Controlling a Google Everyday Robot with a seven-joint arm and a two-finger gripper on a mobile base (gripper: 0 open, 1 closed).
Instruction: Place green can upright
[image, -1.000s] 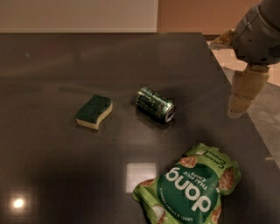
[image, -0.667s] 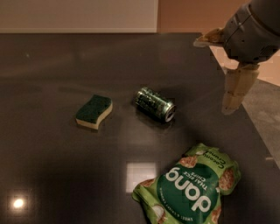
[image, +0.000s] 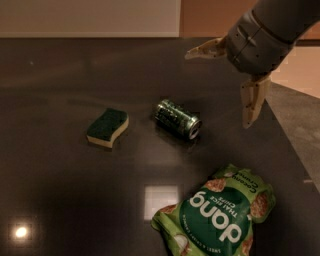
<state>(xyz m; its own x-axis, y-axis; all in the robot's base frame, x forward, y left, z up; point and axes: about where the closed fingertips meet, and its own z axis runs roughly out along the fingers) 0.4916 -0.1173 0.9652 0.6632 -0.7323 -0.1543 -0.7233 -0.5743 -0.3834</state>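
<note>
**Can on its side, gripper spread wide above it**

The gripper hangs over the table with its 2 fingers splayed far apart, holding nothing. The can lies on its side near the gripper, about a can's length to the left of the tip of the lower finger and not touching it. The sponge sits farther from the gripper, past the can. The chips bag lies on the camera's side of the gripper, apart from the can.

The can's long axis lies flat on the table. It slants from a far end on the sponge's side to a near end whose silver lid faces the camera and the gripper's side (the pull-tab cannot be made out).

The step in hand looks like the reach. It should go best if the fingers come down across the round body near its middle, square to the axis, with 1 finger on each flank so the can does not roll away. After that the can needs a lift, a 90-degree turn, and setting down flat on 1 silver end before release.
</note>
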